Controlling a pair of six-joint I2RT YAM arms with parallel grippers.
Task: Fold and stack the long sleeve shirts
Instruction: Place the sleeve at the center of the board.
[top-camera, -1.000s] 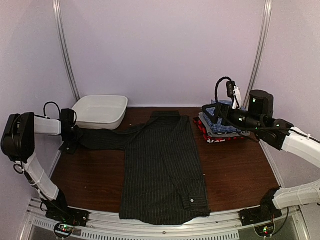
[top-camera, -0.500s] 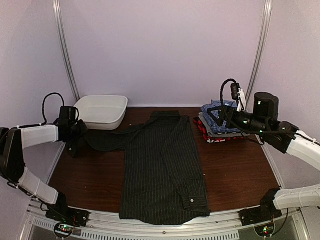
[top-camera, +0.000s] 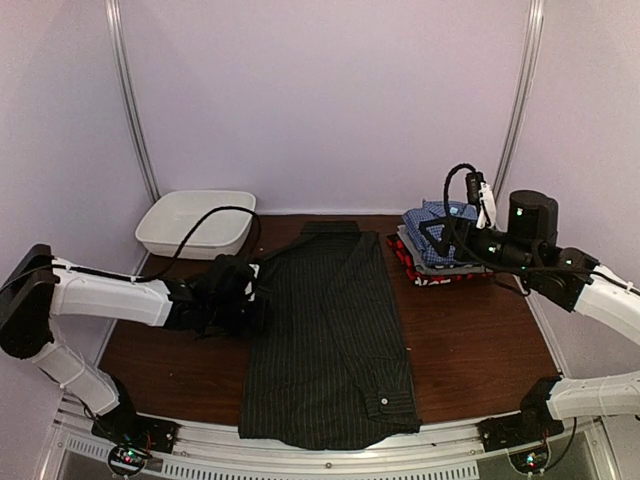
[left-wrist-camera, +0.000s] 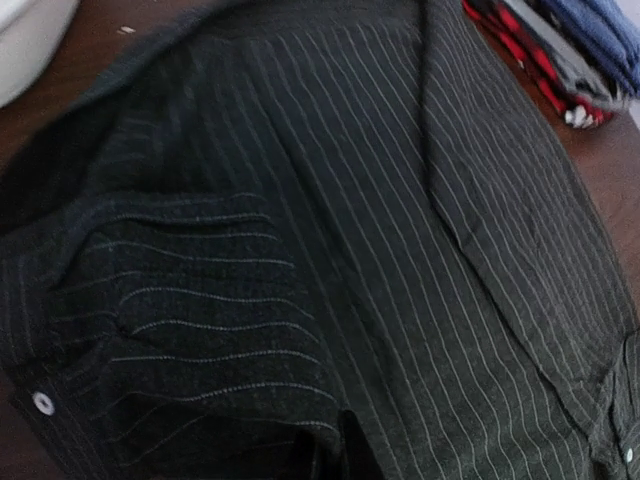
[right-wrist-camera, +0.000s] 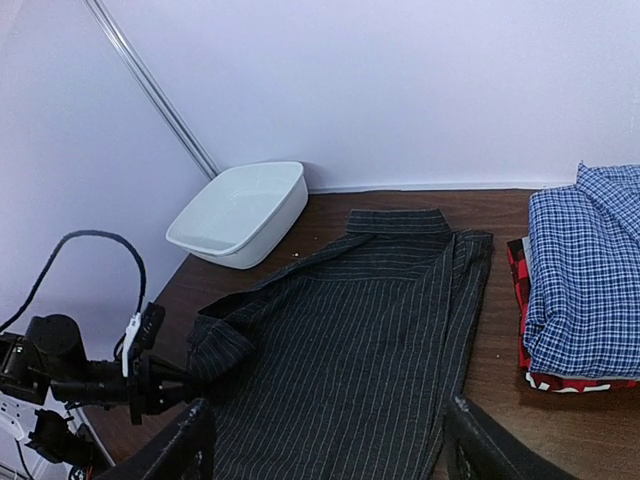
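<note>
The black pinstriped shirt lies flat in the middle of the table, collar at the far end. My left gripper is shut on its left sleeve and holds the sleeve end at the shirt's left edge. In the left wrist view the shirt fills the frame, the cuff button shows, and my fingertips show at the bottom edge. My right gripper is open and empty, raised beside the stack of folded shirts. The stack has the blue checked shirt on top, with grey and red-black ones below.
A white plastic tub stands at the back left and also shows in the right wrist view. Bare brown table lies between the shirt and the right edge. The left arm's cable loops above the tub.
My left gripper has carried the sleeve from the far left to the right, up to the shirt's left edge. The right arm has barely moved.
</note>
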